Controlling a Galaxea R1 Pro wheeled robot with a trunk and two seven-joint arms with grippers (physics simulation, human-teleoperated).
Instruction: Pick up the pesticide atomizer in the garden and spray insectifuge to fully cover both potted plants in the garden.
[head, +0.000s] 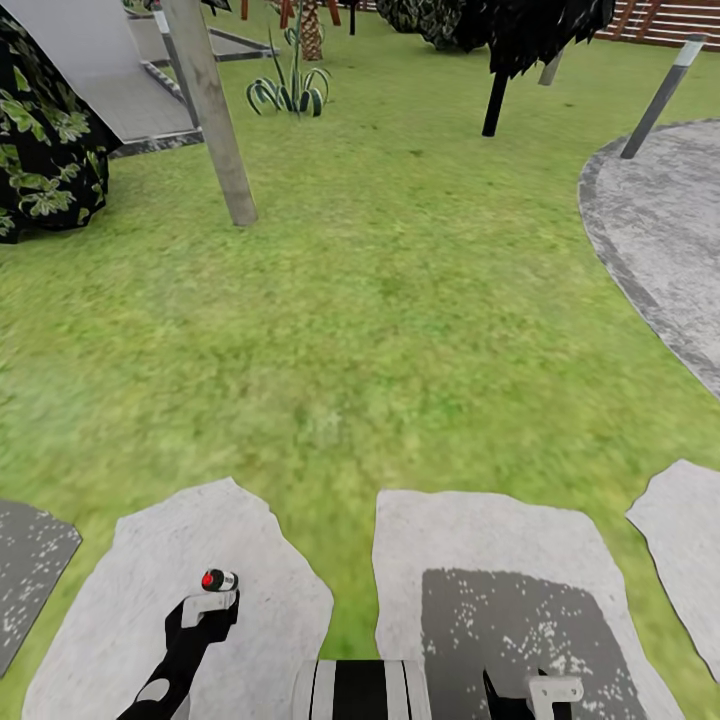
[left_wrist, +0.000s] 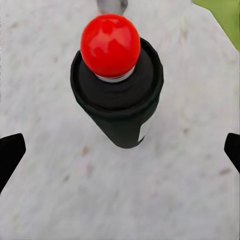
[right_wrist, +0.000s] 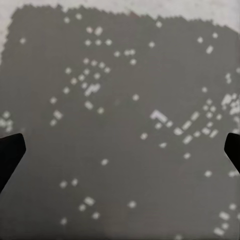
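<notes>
The pesticide atomizer (left_wrist: 117, 82) stands upright on a pale, rough-grained stone slab (head: 130, 590) — a dark, matte cylinder topped by a glossy red ball on a short silver neck, with a small white patch low on its side; no writing is legible. The left end effector (left_wrist: 120, 150) hovers above it, released, fingers spread well apart. The right end effector (right_wrist: 120, 150) is likewise released, over a shadowed, white-flecked slab (head: 500, 620). Beyond lies mottled green lawn (head: 360, 330) — a striped, spiky-leaved plant (head: 290, 92) far off.
</notes>
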